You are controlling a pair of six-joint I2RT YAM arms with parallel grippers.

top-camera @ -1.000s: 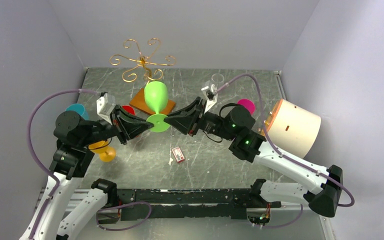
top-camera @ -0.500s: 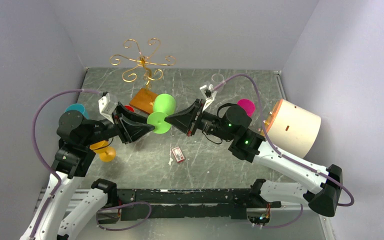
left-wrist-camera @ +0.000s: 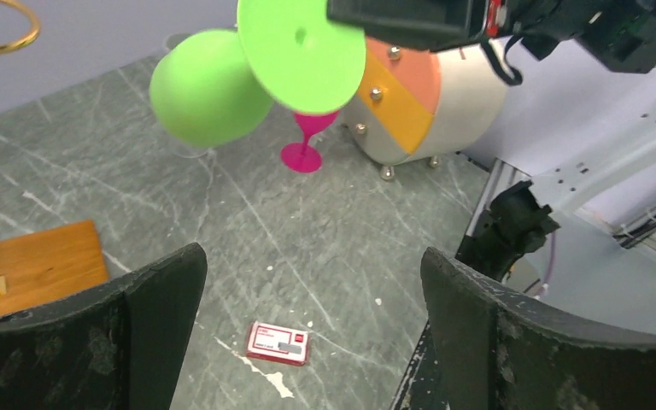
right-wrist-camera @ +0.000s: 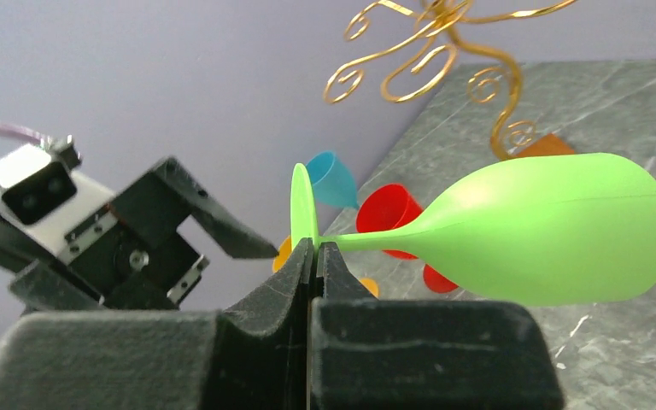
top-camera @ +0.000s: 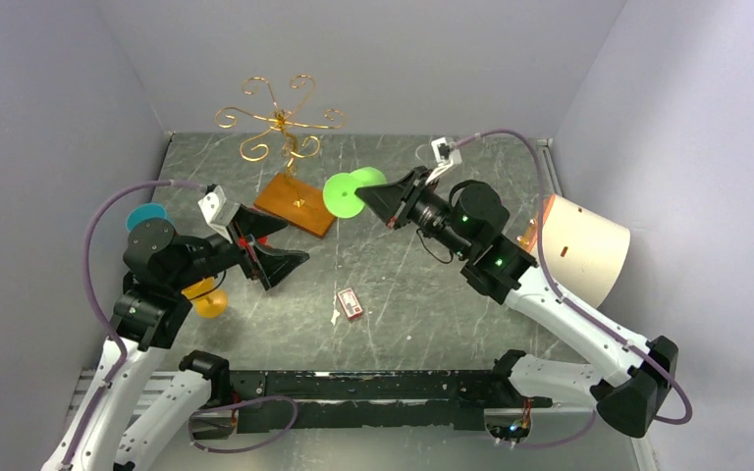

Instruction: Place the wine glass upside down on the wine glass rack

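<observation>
Top external, near side: holds nothing in left gripper point(top-camera: 293, 244), jaws spread wide above table point(top-camera: 412, 294). Farther: pinches glass point(top-camera: 343, 194) at the stem, by the foot, in tight right gripper point(top-camera: 369, 192); carries it sideways in the air, just right of rack point(top-camera: 299, 205), bowl toward the back.

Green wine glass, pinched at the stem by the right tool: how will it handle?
Probably light and not brittle: the green wine glass looks like opaque plastic. The right tool grips only the thin stem, with the bowl sticking out sideways, so it may pivot. Laid down, it would likely roll.
</observation>
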